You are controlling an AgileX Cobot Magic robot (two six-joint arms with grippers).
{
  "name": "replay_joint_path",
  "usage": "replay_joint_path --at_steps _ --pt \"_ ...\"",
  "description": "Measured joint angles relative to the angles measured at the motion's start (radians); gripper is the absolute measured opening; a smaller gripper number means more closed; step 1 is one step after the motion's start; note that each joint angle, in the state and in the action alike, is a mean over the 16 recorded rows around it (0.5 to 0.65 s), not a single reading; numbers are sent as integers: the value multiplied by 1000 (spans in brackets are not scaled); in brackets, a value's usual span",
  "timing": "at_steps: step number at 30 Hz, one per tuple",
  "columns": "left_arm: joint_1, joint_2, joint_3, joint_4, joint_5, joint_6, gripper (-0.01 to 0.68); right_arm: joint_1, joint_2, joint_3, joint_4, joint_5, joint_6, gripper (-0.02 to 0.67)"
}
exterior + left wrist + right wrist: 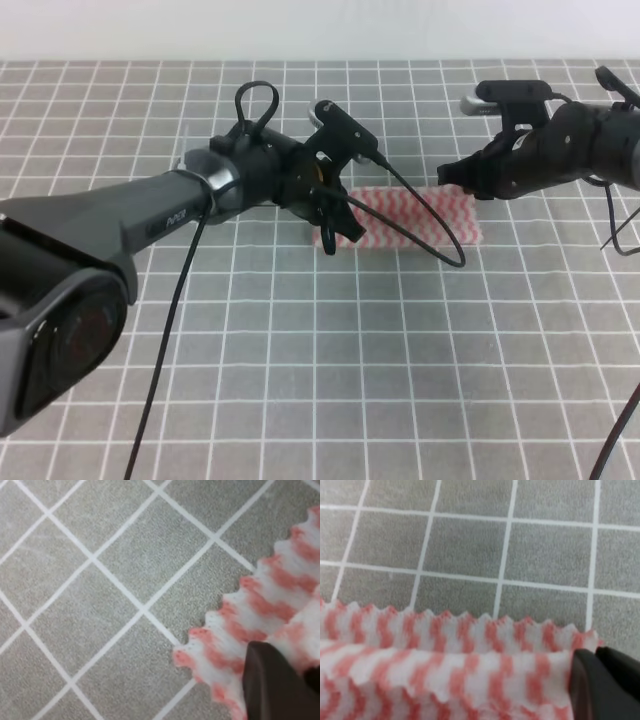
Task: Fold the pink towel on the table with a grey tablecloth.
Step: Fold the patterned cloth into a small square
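One grey gridded tablecloth (300,380) beneath pink towel (420,215).

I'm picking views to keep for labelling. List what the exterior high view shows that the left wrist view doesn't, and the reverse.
Only the exterior high view shows both arms, the left gripper and right gripper at opposite ends of the pink towel, which lies as a narrow strip. Only the left wrist view shows the towel's zigzag edge and weave close up, with a dark finger over its corner. Both show the towel on the grey tablecloth.
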Motion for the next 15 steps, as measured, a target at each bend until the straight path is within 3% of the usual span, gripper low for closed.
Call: replay_joint_path --at_steps 15 --pt "47 19 0 -11 -57 -7 257 -3 2 -1 2 -23 0 217"
